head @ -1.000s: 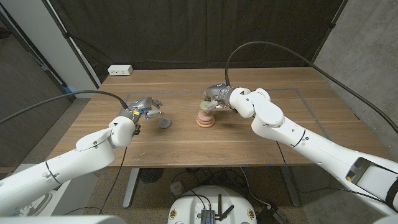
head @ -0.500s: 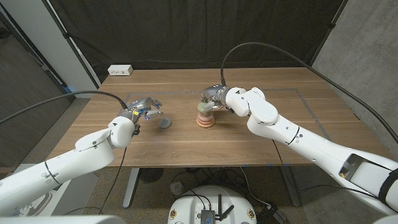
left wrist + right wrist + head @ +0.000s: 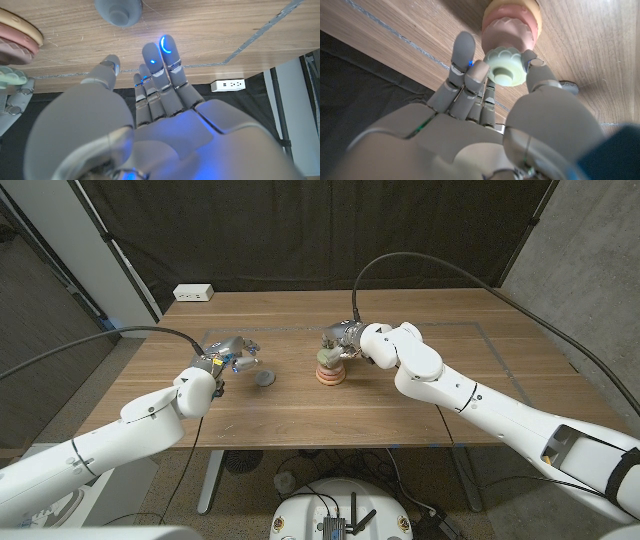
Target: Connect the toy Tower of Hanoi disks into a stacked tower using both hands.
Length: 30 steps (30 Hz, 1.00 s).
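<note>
A pale green disk [image 3: 505, 69] is pinched by the right robot hand [image 3: 495, 95] directly above the pink stack [image 3: 512, 22], while the left robot hand [image 3: 150, 95], empty with fingers apart, is kept beside the grey disk [image 3: 119, 10].

bare wood between grey disk [image 3: 265, 378] and stacked tower [image 3: 329, 370], right hand [image 3: 338, 340] over tower top

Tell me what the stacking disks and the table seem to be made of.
Pale green disk and pink stack: probably matte silicone or soft plastic, with smooth scalloped edges and no glare. Grey disk: likely the same. Table: wood or wood-look laminate, grain visible.
</note>
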{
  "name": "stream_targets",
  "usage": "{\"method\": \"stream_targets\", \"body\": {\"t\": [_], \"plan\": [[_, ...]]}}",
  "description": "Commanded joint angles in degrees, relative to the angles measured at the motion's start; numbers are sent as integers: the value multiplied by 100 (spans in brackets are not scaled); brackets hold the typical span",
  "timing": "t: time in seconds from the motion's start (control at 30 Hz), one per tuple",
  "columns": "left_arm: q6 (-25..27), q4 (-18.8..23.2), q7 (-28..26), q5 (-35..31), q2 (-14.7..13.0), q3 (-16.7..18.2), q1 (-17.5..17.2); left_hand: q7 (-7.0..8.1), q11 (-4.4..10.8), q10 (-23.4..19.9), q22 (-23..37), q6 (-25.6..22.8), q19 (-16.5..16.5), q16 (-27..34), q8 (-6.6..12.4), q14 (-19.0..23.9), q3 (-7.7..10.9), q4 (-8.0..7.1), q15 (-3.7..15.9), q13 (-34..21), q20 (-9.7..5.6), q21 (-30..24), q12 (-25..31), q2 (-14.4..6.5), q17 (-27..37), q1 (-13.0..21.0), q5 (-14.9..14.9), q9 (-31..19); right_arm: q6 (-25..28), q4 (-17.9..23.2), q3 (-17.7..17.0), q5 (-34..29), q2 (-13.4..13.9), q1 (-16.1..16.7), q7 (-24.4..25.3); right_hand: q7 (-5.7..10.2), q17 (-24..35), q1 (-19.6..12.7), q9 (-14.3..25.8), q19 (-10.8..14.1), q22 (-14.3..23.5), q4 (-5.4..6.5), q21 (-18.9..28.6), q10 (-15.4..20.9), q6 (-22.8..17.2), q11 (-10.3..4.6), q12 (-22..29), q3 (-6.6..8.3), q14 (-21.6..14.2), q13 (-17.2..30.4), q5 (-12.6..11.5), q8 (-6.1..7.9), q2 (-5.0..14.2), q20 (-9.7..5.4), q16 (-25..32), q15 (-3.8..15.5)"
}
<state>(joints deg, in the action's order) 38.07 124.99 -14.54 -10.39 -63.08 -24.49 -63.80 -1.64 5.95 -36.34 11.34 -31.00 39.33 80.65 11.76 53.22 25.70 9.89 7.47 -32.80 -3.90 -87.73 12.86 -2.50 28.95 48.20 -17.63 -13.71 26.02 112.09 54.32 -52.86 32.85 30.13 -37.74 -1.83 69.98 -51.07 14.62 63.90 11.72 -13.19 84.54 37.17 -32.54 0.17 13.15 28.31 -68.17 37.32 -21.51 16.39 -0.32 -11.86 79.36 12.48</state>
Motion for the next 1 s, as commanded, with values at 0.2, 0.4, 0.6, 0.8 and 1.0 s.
{"method": "stream_targets", "body": {"t": [0.2, 0.4, 0.6, 0.8, 1.0], "plan": [[-19, -19, -20, 37, -12, 18, -23, 4, -6, -23, 8, -67, 20, 45, -5, 64, 56, -21, 511, -21, -758, -24, -24, 38, -1, -13, -24, -21, 3, -181, 133, -91, -29, -71, -49, 354, 22, -66, 36, -39, 3, 386, -4, 557, -371, -561, -13, 423, 44, 34, -30, 28, 279, -84, 46, 10], [-16, -30, -8, 36, -7, 2, -3, 9, 13, -17, 5, -74, 20, 48, -3, 62, 63, -21, 511, -23, -751, -23, -29, 37, 0, -15, -23, -23, 6, -266, 173, -101, -55, -98, -62, 359, 2, -55, 41, -54, -5, 385, -12, 549, -364, -566, -29, 432, 82, 37, -31, 18, 275, -84, 25, 11], [-8, -37, -7, 46, 3, -6, 0, 6, 21, -27, 12, -73, 21, 46, -4, 54, 68, -21, 511, -29, -761, -28, -25, 36, -4, -18, -22, -24, 16, -307, 200, -113, -60, -102, -64, 354, -11, -49, 48, -54, 0, 382, -8, 541, -347, -556, -43, 443, 112, 40, -34, 5, 272, -84, 11, 11], [3, -39, -23, 62, 12, -5, -15, 7, 11, -23, 9, -72, 22, 45, -5, 48, 75, -21, 511, -29, -766, -26, -29, 35, -8, -20, -21, -25, 9, -335, 230, -148, -52, -107, -56, 352, -11, -38, 52, -69, -7, 384, -16, 492, -327, -543, -66, 448, 125, 45, -35, -8, 268, -83, 9, 10], [1, -41, -36, 63, 15, -12, -17, 6, -6, -32, 12, -74, 19, 49, -6, 50, 81, -20, 511, -30, -763, -28, -28, 34, -9, -20, -21, -26, 10, -303, 234, -214, -20, -87, -13, 387, -18, 3, 76, -101, -22, 389, -34, 388, -192, -549, -110, 448, 174, 59, -35, -62, 236, -83, -13, 11]]}}
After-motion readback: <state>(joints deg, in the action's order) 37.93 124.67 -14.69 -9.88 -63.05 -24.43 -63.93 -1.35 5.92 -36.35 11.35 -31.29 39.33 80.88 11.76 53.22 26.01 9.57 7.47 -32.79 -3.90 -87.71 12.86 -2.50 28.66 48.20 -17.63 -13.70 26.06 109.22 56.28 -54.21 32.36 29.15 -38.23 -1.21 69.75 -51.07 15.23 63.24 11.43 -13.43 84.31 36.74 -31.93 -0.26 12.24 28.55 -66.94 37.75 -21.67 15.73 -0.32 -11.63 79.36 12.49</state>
